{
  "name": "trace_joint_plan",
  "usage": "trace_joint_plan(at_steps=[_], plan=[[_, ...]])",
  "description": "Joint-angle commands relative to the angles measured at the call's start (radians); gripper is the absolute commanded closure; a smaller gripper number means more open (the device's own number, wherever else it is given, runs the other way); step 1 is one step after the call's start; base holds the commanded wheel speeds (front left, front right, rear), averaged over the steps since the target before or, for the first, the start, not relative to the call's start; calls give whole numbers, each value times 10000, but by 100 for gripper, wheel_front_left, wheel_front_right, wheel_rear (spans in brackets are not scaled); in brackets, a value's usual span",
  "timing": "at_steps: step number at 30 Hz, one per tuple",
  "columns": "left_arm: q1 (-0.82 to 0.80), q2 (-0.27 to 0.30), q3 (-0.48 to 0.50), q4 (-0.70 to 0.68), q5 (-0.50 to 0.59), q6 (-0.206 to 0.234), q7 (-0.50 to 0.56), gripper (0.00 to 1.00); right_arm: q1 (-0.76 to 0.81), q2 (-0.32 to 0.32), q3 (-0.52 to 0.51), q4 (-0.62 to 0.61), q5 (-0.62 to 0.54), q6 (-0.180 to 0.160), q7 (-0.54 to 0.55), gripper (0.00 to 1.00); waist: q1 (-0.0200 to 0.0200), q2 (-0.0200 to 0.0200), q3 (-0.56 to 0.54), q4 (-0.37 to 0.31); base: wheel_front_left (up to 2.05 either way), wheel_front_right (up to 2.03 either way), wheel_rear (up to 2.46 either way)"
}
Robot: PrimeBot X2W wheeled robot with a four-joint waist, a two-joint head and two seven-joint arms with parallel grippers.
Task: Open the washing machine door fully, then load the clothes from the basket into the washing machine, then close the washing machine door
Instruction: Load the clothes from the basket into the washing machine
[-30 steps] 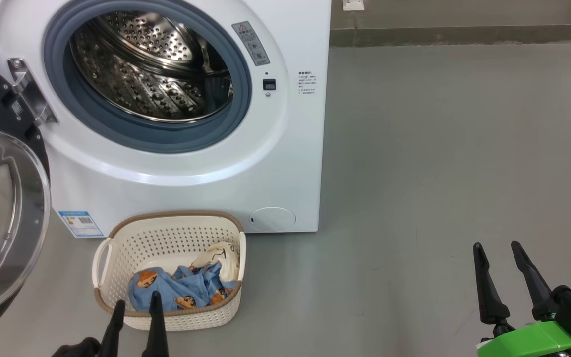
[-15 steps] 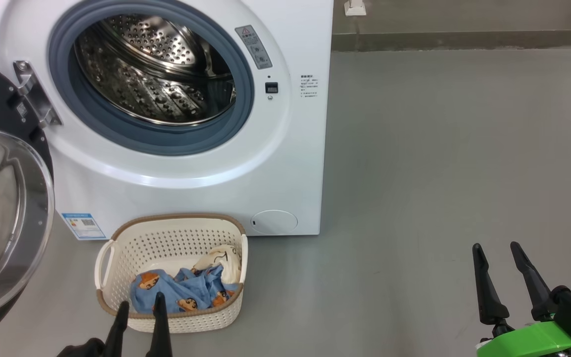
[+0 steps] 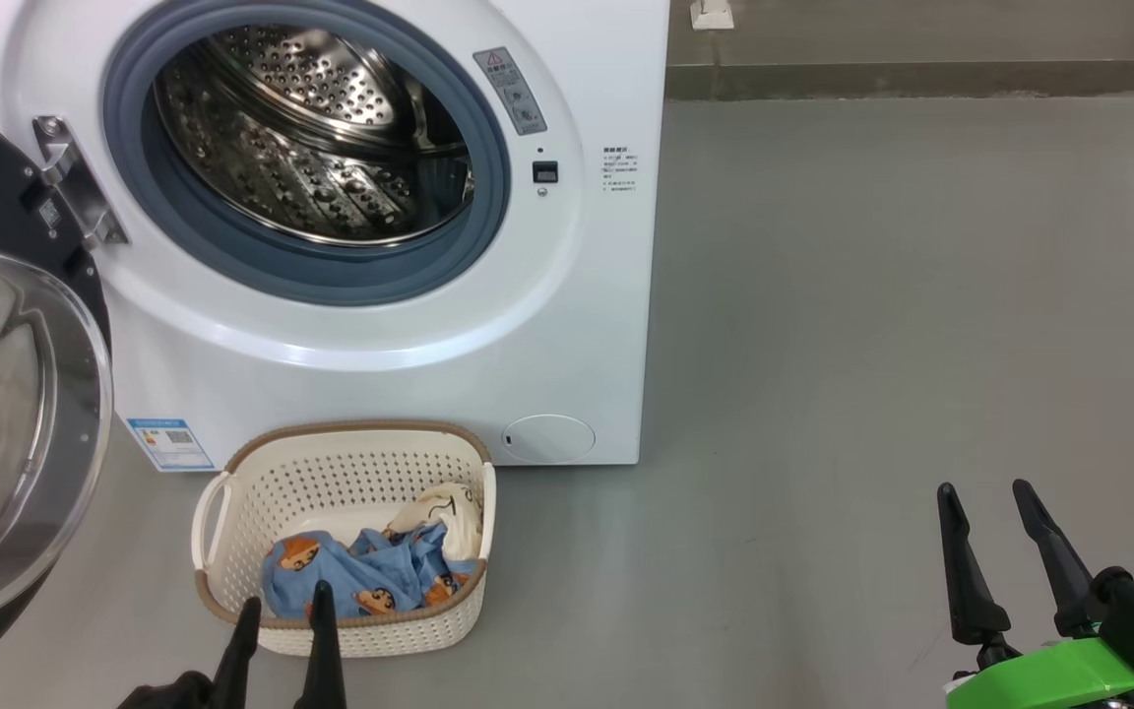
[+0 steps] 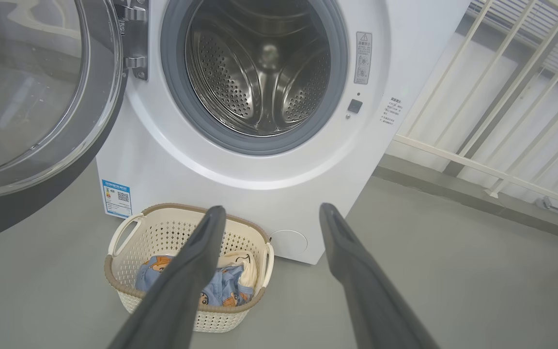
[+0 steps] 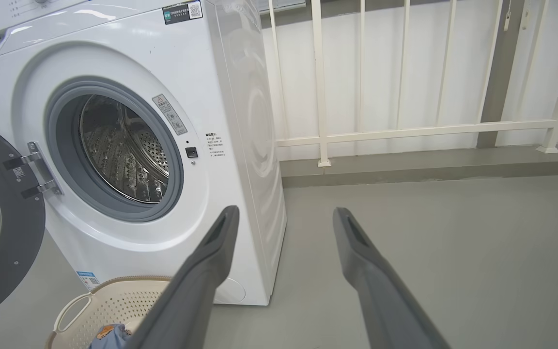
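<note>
1. At left, washing machine door point(image 3: 6, 394) swung wide.
2. Heaped clothes point(image 3: 370, 581) in basket point(image 3: 331, 483), on floor just before washing machine point(image 3: 380, 384).
3. Above basket's near rim, left gripper point(image 3: 285, 594) spread, empty; right gripper point(image 3: 982, 484) spread too, well apart.
4. Right wrist view adds white railing point(image 5: 402, 132) beside machine.

One white washing machine point(image 3: 567, 325) has one round door point(image 3: 16, 394) hinged on its left. Just in front of the machine sits one cream basket point(image 3: 350, 429) with two white handles point(image 3: 201, 522). It holds one cream-white garment point(image 3: 449, 512) and a heap of light-blue printed clothes point(image 3: 370, 581); the blue pieces cannot be counted apart. The machine's front bears one blue label point(image 3: 169, 443) and one round filter cover point(image 3: 549, 437). Facing the machine are two tools, a left tool point(image 3: 285, 594) and a right tool point(image 3: 982, 487), each with two dark fingers point(image 3: 966, 571).
</note>
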Motion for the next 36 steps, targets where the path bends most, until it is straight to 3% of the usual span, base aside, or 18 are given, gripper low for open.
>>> trace_joint_plan(at_steps=[1, 8, 11, 24, 28, 36], plan=[[-463, 89, 284, -215, 35, -58, -131, 0, -122, -82, 272, -292, 25, 90, 26, 0, 0, -1, 7, 0, 0, 0, 0], [-469, 89, 243, -191, -13, -205, -133, 0, -122, -82, 305, -273, 7, 90, 30, 0, 0, -1, 29, -4, 0, 0, 0], [-459, 87, 334, -269, -504, -342, -134, 0, -112, -81, 323, -270, 6, 90, 36, 0, 0, -1, 32, 8, 18, -28, 9], [-455, 91, 384, -377, -588, -209, -136, 0, -63, -81, 373, -271, 2, 90, 64, 0, 0, -1, 55, 86, 116, -148, 32], [-502, 167, 488, -433, -100, 132, -136, 0, -61, -81, 402, -246, 10, 90, 71, 0, 0, -1, 74, 99, 182, -215, 33], [-477, 139, 472, -486, 5, 130, -137, 0, -73, -81, 388, -206, 23, 90, 74, 0, 0, -1, 126, 112, 124, -124, 0]])
